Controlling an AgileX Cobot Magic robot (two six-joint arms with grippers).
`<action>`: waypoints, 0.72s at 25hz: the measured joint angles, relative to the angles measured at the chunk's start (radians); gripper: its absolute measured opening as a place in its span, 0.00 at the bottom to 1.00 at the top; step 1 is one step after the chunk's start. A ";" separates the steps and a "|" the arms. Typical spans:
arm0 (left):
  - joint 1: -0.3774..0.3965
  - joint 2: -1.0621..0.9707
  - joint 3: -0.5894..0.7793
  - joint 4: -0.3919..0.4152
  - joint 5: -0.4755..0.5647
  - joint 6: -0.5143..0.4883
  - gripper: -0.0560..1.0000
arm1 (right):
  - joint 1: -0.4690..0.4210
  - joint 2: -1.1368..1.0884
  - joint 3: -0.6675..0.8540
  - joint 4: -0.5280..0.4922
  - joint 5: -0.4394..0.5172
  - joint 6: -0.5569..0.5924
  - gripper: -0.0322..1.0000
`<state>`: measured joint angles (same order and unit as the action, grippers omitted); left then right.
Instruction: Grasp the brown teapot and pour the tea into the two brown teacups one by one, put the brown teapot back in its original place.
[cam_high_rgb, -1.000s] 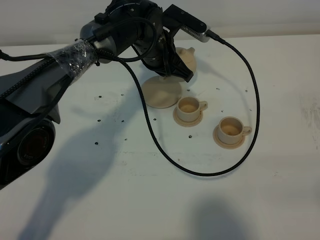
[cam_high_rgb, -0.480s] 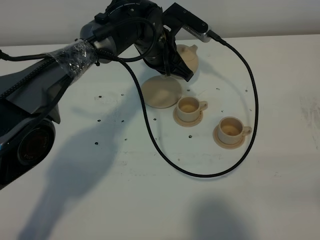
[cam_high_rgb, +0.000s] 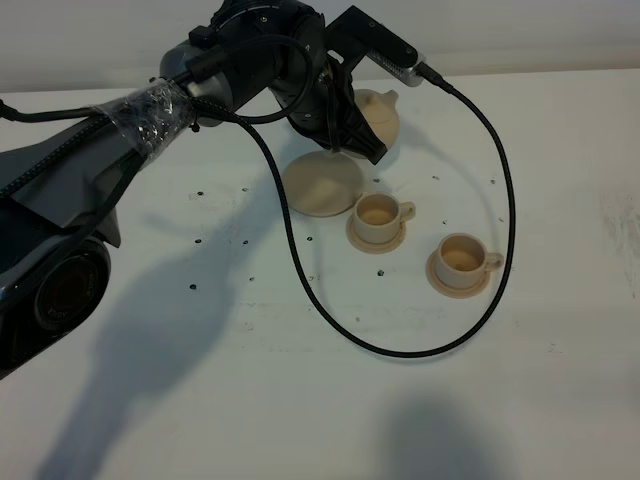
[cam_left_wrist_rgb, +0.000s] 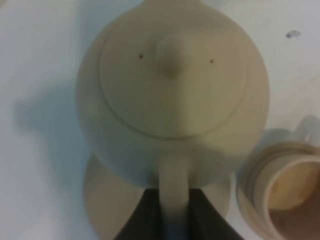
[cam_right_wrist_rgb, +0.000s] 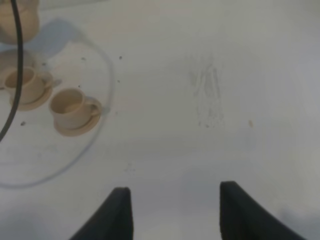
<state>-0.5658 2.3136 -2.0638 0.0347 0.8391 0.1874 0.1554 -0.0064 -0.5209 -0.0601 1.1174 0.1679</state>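
Observation:
The brown teapot (cam_high_rgb: 381, 113) hangs a little above the table, just behind and to the right of its wide saucer (cam_high_rgb: 322, 185). My left gripper (cam_high_rgb: 348, 135) is shut on its loop handle. In the left wrist view the teapot (cam_left_wrist_rgb: 172, 85) fills the frame, with the handle (cam_left_wrist_rgb: 172, 197) between the dark fingers (cam_left_wrist_rgb: 142, 220) and the saucer (cam_left_wrist_rgb: 102, 200) partly under it. The two brown teacups (cam_high_rgb: 380, 213) (cam_high_rgb: 462, 257) stand on their saucers in front of it and look empty. My right gripper (cam_right_wrist_rgb: 175, 215) is open and empty, far right of the cups (cam_right_wrist_rgb: 72, 107).
A black cable (cam_high_rgb: 400, 350) loops from the left wrist camera down across the table, around the right of both cups. The left arm (cam_high_rgb: 150, 110) reaches in from the left side. The nearer cup (cam_left_wrist_rgb: 287, 195) sits close beside the teapot.
The teapot has shifted slightly to the right and back in the left gripper. The cable loop has swung a little with it. The cups have not moved.

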 joint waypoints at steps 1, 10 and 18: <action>0.000 0.000 0.000 -0.011 -0.004 0.009 0.13 | 0.000 0.000 0.000 0.000 0.000 0.000 0.43; 0.000 0.000 0.000 -0.082 -0.032 0.119 0.13 | 0.000 0.000 0.000 0.000 0.000 0.001 0.43; 0.000 0.000 0.000 -0.180 -0.035 0.323 0.13 | 0.000 0.000 0.000 0.000 0.000 0.000 0.43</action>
<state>-0.5658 2.3136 -2.0638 -0.1451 0.8040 0.5107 0.1554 -0.0064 -0.5209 -0.0601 1.1174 0.1679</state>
